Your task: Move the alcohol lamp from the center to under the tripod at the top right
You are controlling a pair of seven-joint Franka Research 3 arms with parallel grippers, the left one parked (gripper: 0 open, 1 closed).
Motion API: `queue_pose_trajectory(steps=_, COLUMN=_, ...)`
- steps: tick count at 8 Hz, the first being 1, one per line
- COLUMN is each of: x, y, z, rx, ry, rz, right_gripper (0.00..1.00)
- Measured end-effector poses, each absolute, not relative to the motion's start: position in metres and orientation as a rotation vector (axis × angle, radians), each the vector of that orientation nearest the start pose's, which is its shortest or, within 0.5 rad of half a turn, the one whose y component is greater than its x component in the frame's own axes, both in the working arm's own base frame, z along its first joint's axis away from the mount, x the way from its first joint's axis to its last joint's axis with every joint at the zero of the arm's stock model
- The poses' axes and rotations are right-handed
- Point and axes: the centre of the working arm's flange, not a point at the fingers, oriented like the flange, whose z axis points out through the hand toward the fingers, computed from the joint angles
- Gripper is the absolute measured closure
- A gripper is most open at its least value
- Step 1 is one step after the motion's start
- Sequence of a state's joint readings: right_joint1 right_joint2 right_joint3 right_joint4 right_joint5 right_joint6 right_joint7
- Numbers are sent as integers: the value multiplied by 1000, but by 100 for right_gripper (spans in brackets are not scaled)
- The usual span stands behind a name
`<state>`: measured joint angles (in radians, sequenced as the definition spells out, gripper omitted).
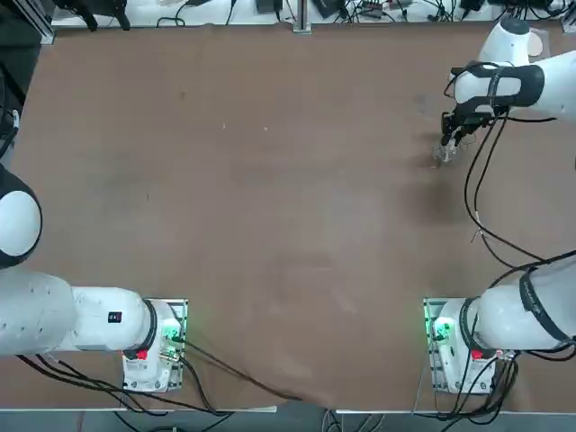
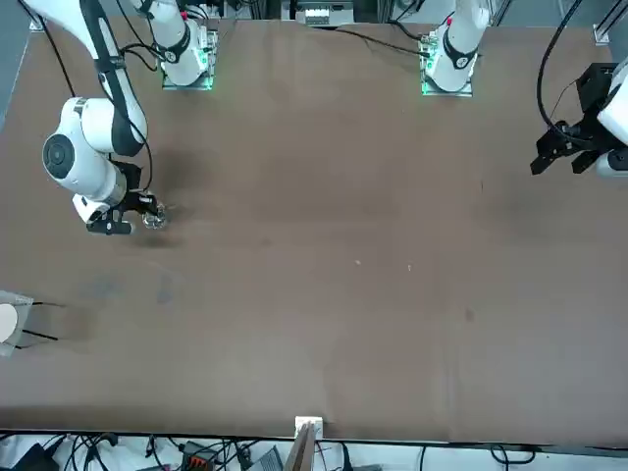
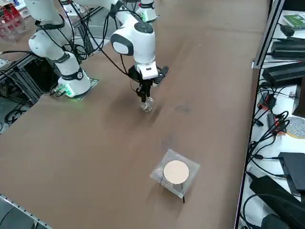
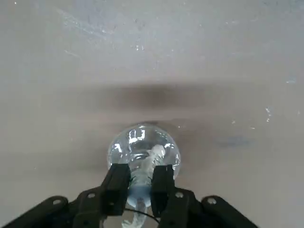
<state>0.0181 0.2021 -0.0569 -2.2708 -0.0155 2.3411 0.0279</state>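
The brown table (image 3: pixel 95 157) fills the right side view. The tripod (image 3: pixel 175 173) stands at lower centre of that frame, well apart from the arm. In the upper middle, the right end effector (image 3: pixel 144 97) points down, its fingers (image 4: pixel 115 187) narrowed on the neck of the alcohol lamp (image 4: pixel 144 151), whose glass body sits just below them at the table.

Right tool (image 1: pixel 447 144) over alcohol lamp (image 1: pixel 441 156)
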Motion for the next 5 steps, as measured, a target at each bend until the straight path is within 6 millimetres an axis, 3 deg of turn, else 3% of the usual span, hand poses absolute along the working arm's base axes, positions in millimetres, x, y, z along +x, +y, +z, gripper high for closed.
queue_pose_trajectory(steps=2, x=536, y=-34, z=285, rx=-3175, ry=95, rz=253, right_gripper=72)
queue_pose_trajectory(steps=5, x=575, y=-86, z=347, rx=-3240, ry=164, rz=130, right_gripper=72)
